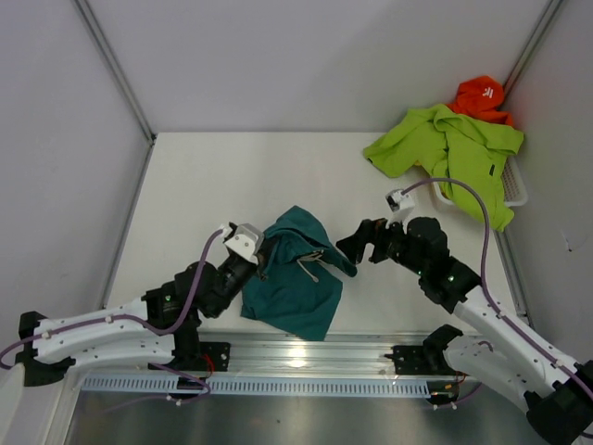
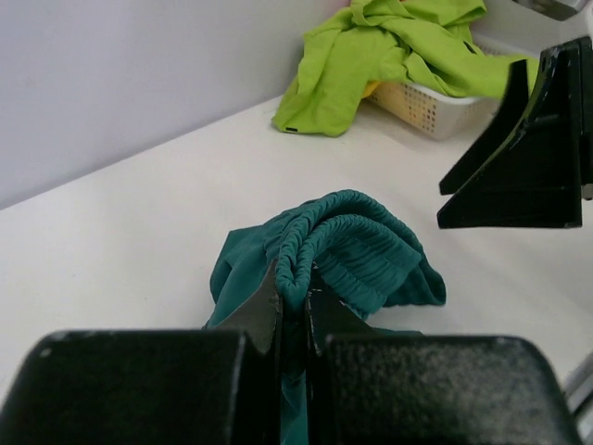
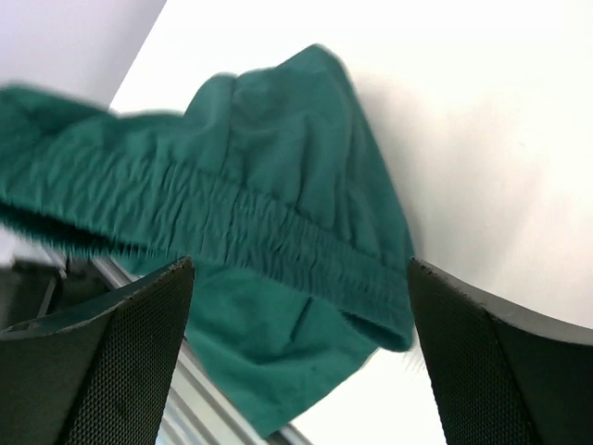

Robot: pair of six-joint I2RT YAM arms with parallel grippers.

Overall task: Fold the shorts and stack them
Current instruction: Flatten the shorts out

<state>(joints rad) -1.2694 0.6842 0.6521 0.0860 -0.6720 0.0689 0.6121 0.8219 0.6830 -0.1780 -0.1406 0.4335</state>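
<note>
The teal shorts (image 1: 298, 273) lie bunched near the table's front middle, drawstring showing. My left gripper (image 1: 260, 252) is shut on their elastic waistband (image 2: 306, 250) and lifts that edge. My right gripper (image 1: 363, 243) is open just right of the shorts, its fingers (image 3: 120, 343) wide on either side of the waistband (image 3: 269, 241), not touching it. The lime green shorts (image 1: 454, 153) hang over the basket at the back right; they also show in the left wrist view (image 2: 371, 56).
A white plastic basket (image 1: 515, 185) stands at the back right against the wall, with an orange garment (image 1: 482, 95) behind it. A metal rail (image 1: 296, 357) runs along the table's front edge. Grey walls enclose the left, back and right.
</note>
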